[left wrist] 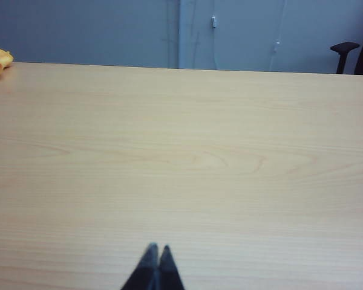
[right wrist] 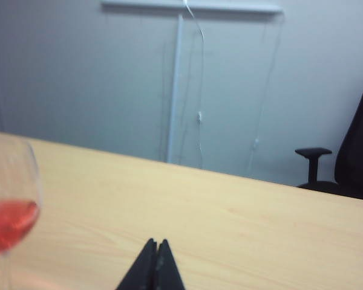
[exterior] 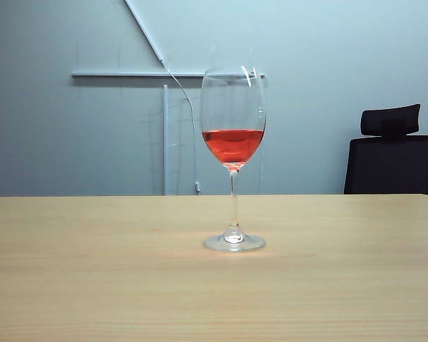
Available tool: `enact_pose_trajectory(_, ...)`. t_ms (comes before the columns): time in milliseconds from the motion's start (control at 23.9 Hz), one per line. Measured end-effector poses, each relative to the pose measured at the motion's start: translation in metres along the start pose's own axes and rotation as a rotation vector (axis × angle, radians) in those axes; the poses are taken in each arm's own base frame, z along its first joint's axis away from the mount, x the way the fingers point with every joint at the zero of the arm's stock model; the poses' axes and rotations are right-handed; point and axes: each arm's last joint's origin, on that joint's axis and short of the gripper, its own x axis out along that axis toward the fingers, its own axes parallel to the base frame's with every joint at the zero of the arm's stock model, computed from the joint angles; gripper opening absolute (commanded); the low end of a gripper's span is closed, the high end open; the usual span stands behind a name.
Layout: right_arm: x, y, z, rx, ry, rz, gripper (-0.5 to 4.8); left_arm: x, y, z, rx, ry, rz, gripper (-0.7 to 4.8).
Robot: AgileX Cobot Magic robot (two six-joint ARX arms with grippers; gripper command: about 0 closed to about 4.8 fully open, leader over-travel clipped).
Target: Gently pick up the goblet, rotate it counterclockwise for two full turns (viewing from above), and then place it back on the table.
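My right hand [right wrist: 156,246] and left hand [left wrist: 158,252] are pressed together, empty; I spread the right before nearing the tall clear red-filled goblet's [exterior: 232,157] thin stem on the beige wood surface [exterior: 357,271].

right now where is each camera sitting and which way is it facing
Exterior view: low at the table's near edge, facing the wall across it, goblet centred; no arm shows.
Left wrist view: on the left arm, looking along bare tabletop toward the wall; shut left gripper tips show.
Right wrist view: on the right arm, tilted, facing the wall; shut right gripper tips show, goblet at the frame edge.
Shared: the exterior and right wrist views both hold the goblet; all three show the black chair.
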Motion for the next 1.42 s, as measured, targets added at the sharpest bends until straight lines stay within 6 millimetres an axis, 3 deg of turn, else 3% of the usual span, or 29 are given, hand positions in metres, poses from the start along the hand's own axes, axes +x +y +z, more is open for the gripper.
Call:
enact_pose_trajectory(251,-0.003,-0.018,-0.023,-0.029,0.059,-0.072,-0.09,0.0,0.0,0.0,0.0,0.0,0.0,-0.05)
enact_pose_trajectory(460,-0.01,-0.021,-0.022,-0.024,-0.005,-0.107,-0.09,0.0,0.0,0.0,0.0,0.0,0.0,-0.05)
enact_pose_trajectory(836,-0.012,-0.026,-0.034,0.069,0.109,-0.248,-0.09,0.0,0.0,0.0,0.0,0.0,-0.001,-0.05)
enact_pose_trajectory(1421,-0.012,-0.026,-0.037,0.078,0.143,-0.247,-0.09,0.0,0.0,0.0,0.0,0.0,-0.001,-0.05)
